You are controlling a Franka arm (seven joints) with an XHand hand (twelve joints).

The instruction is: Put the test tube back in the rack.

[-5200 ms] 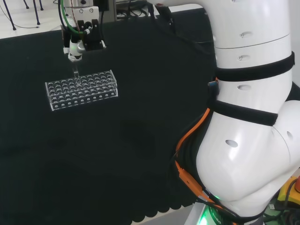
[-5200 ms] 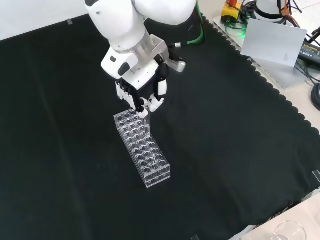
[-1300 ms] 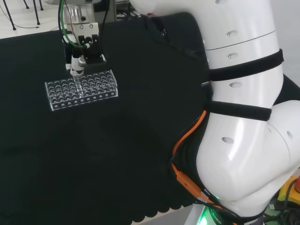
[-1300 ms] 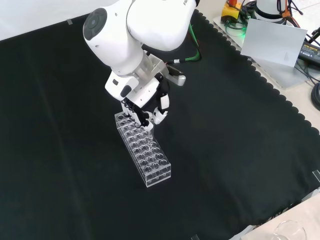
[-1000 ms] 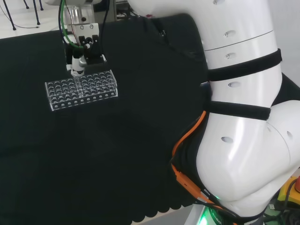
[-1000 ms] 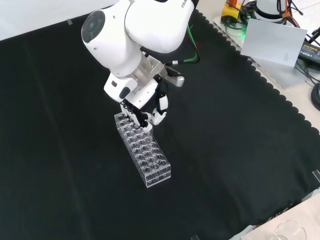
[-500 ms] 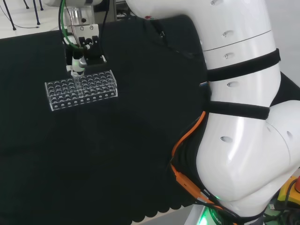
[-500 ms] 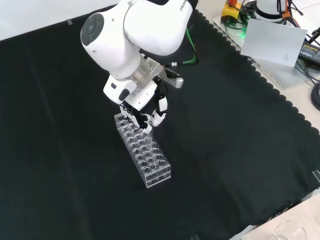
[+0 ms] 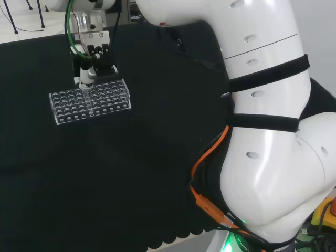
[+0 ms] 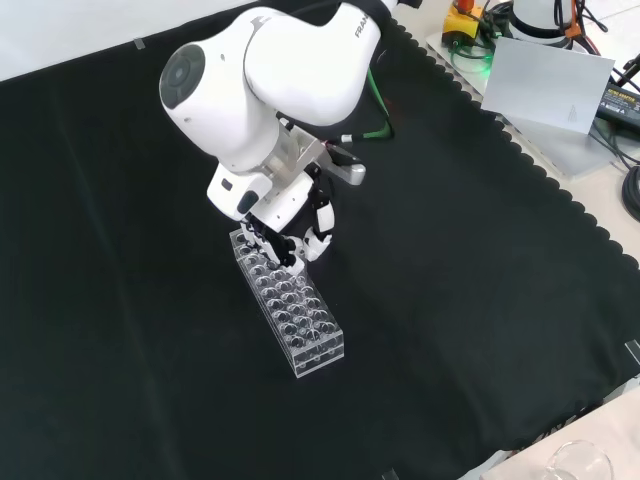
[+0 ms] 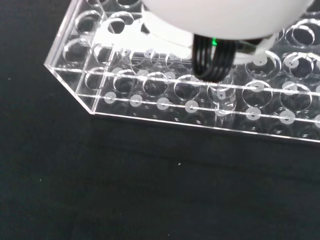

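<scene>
Plainly the test tube (image 11: 220,95) is a light, thin, stiff thing of clear glass or plastic, likely slippery and easily cracked, so it is best held near its top end and kept upright. In the wrist view, close under the palm, it seems to stand in a hole of the rack's (image 11: 165,102) outer row, with the dark fingers (image 11: 210,62) bunched right above it; whether they pinch it or merely rest on it I cannot tell for sure, though they look curled in on it.

From the front view the hand (image 10: 290,235) sits low over the rack's (image 10: 290,310) end at about 11 o'clock, and the other holes toward 5 o'clock look empty. The rack is a clear block, probably light enough to slide if the tube is pushed sideways.

Black cloth covers the surface (image 10: 450,300) and may give a little underfoot. Around the rack it is bare, so there is room on all sides. Farther off, at 1 o'clock beyond the scalloped cloth edge, lie a grey panel (image 10: 550,85) and cables.
</scene>
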